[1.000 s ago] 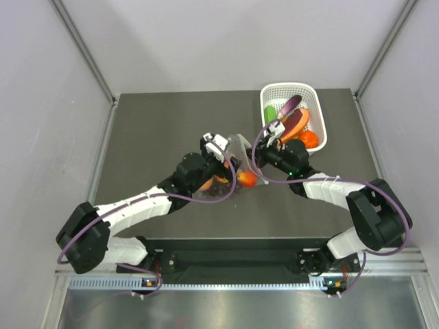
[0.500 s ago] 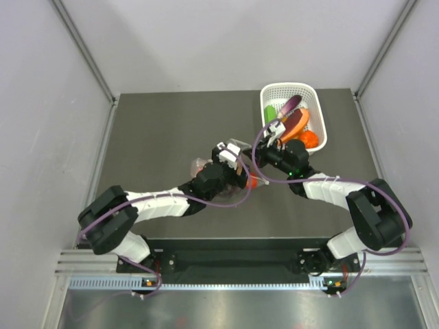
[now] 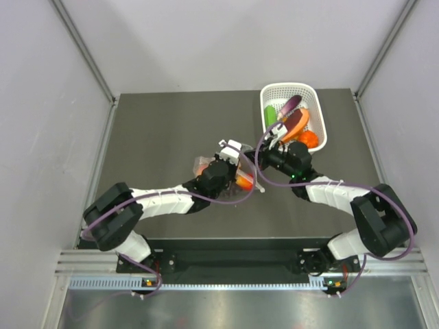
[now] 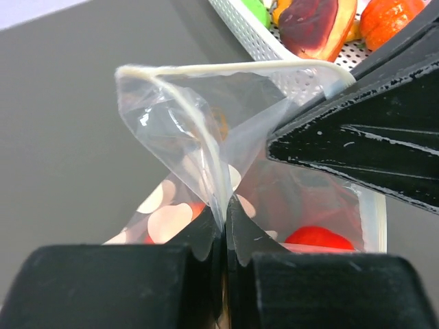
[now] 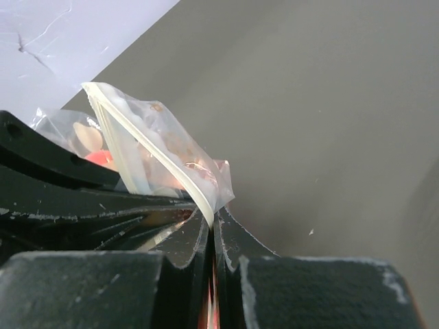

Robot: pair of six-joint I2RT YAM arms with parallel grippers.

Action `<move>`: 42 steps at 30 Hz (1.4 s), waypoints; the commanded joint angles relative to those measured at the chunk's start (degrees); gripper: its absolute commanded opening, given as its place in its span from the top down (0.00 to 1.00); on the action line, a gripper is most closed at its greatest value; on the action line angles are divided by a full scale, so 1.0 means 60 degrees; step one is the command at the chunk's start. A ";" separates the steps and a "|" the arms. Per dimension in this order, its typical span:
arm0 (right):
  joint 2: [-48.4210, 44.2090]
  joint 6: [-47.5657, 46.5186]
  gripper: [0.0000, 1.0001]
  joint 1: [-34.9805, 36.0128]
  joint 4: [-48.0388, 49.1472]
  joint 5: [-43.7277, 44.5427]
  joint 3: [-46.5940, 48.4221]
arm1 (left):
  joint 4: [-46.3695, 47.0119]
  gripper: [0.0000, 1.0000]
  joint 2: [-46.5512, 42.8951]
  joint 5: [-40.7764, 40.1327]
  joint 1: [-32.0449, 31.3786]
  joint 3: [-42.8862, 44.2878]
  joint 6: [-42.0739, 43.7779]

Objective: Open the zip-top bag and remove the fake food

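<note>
The zip-top bag lies mid-table between my two arms, clear plastic with white dots. My left gripper is shut on one wall of the bag's mouth, just below the zip strip. My right gripper is shut on the opposite zip strip edge. Its black fingers cross the right side of the left wrist view. From above, the left gripper and the right gripper meet over the bag. Fake food shows inside: a red-orange fruit and a peach-orange fruit.
A white lattice basket stands at the back right, close behind the right gripper. It holds a purple eggplant, a green vegetable and an orange piece. Its rim shows just beyond the bag. Grey walls enclose the table.
My left gripper moved down to the bag's mouth, then closed from open onto the bag's edge. The right gripper kept its grip and barely moved.
</note>
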 commanded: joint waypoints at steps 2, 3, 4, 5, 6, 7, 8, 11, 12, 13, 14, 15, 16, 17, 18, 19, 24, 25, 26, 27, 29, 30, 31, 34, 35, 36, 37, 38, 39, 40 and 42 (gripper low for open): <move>-0.0618 -0.0150 1.00 -0.0079 0.0130 0.0128 -0.0030 | -0.1081 1.00 -0.0874 -0.0559 -0.0001 0.0577 0.0761; -0.0705 -0.0165 1.00 -0.0064 0.0071 0.0188 -0.0030 | -0.1419 1.00 -0.1122 -0.0632 -0.0001 0.0664 0.0864; -0.0750 -0.0194 1.00 -0.0064 -0.0045 0.0217 -0.0044 | -0.1712 1.00 -0.1226 -0.0676 0.0014 0.0897 0.1097; -0.0794 -0.0195 1.00 -0.0050 -0.0090 0.0319 -0.0044 | -0.2310 1.00 -0.1329 -0.0662 0.0014 0.1016 0.1186; -0.0896 -0.0195 1.00 -0.0064 -0.0163 0.0364 -0.0059 | -0.2562 1.00 -0.1533 -0.0517 0.0014 0.1147 0.1274; -0.0940 -0.0180 1.00 -0.0035 -0.0236 0.0393 -0.0073 | -0.2797 1.00 -0.1622 -0.0414 0.0014 0.1395 0.1463; -0.0984 -0.0180 1.00 -0.0035 -0.0309 0.0480 -0.0088 | -0.3133 1.00 -0.1695 -0.0283 0.0014 0.1543 0.1567; -0.1189 -0.0180 1.00 0.0082 -0.0471 0.0612 -0.0147 | -0.4231 1.00 -0.1799 0.0113 0.0028 0.2231 0.2021; -0.1320 -0.0180 1.00 0.0126 -0.0486 0.0671 -0.0176 | -0.4539 1.00 -0.1741 0.0216 0.0043 0.2450 0.2123; -0.1350 -0.0180 1.00 0.0257 -0.0500 0.0744 -0.0249 | -0.5108 1.00 -0.1682 0.0333 0.0057 0.2844 0.2313; -0.1394 -0.0180 1.00 0.0331 -0.0515 0.0991 -0.0293 | -0.5331 1.00 -0.1623 0.0392 0.0058 0.3022 0.2373; -0.1482 -0.0238 1.00 0.0578 -0.0602 0.1153 -0.0322 | -0.6087 1.00 -0.1492 0.0770 0.0087 0.3415 0.2634; -0.1511 -0.0253 1.00 0.0711 -0.0632 0.1358 -0.0381 | -0.6400 1.00 -0.1418 0.0962 0.0087 0.3579 0.2811; -0.1526 -0.0282 1.00 0.0828 -0.0632 0.1679 -0.0439 | -0.6693 1.00 -0.1360 0.1138 0.0116 0.3711 0.2987; -0.1526 -0.0254 1.00 0.0931 -0.0632 0.1755 -0.0483 | -0.6841 1.00 -0.1287 0.1256 0.0131 0.3814 0.3221; -0.1526 -0.0210 1.00 0.1048 -0.0545 0.1828 -0.0643 | -0.6973 1.00 -0.1271 0.1576 0.0145 0.3916 0.3339; -0.1483 0.0127 1.00 0.1239 -0.0062 0.2078 -0.1230 | -0.7544 0.95 -0.1038 0.3305 0.0585 0.4341 0.4042; -0.1468 0.0186 1.00 0.1254 0.0171 0.2107 -0.1434 | -0.7574 0.93 -0.0993 0.3438 0.0643 0.4313 0.4043; -0.1468 0.0302 1.00 0.1269 0.0260 0.2194 -0.1523 | -0.7473 0.92 -0.0949 0.3585 0.0760 0.4269 0.4058; -0.1453 0.0347 1.00 0.1254 0.0392 0.2253 -0.1625 | -0.7356 0.90 -0.0862 0.3673 0.0804 0.4066 0.4029; -0.1453 0.0536 1.00 0.1240 0.0758 0.2472 -0.1889 | -0.6788 0.81 -0.0701 0.3907 0.0921 0.3787 0.3956; -0.1410 0.0625 1.00 0.1240 0.0919 0.2517 -0.2049 | -0.6639 0.77 -0.0642 0.3981 0.0936 0.3539 0.3868; -0.1380 0.0756 1.00 0.1254 0.1355 0.2662 -0.2153 | -0.6478 0.70 -0.0569 0.4098 0.0937 0.3449 0.3795; -0.1161 0.1342 1.00 0.1240 0.2061 0.3130 -0.2519 | -0.5803 0.61 -0.0261 0.4597 0.0937 0.3068 0.3414; -0.1073 0.1517 1.00 0.1240 0.2324 0.3205 -0.2578 | -0.5715 0.59 -0.0159 0.4466 0.0922 0.3024 0.3210; -0.0942 0.1577 1.00 0.1240 0.2443 0.3293 -0.2636 | -0.5279 0.59 -0.0158 0.3725 0.0907 0.2879 0.2788; -0.0883 0.1650 1.00 0.1225 0.2531 0.3381 -0.2666 | -0.4999 0.58 -0.0201 0.3413 0.0907 0.2747 0.2552; -0.0780 0.1709 1.00 0.1239 0.2633 0.3454 -0.2666 | -0.4605 0.55 -0.0419 0.3077 0.0907 0.2571 0.2375; -0.0736 0.1753 1.00 0.1240 0.2678 0.3469 -0.2666 | -0.4079 0.52 -0.0567 0.2914 0.0907 0.2193 0.2098; -0.0692 0.1754 1.00 0.1240 0.2707 0.3469 -0.2666 | -0.3827 0.49 -0.0713 0.2941 0.0878 0.2015 0.1979; -0.0575 0.1768 1.00 0.1225 0.2679 0.3716 -0.2579 | -0.3460 0.37 -0.1225 0.2985 0.0791 0.1591 0.1687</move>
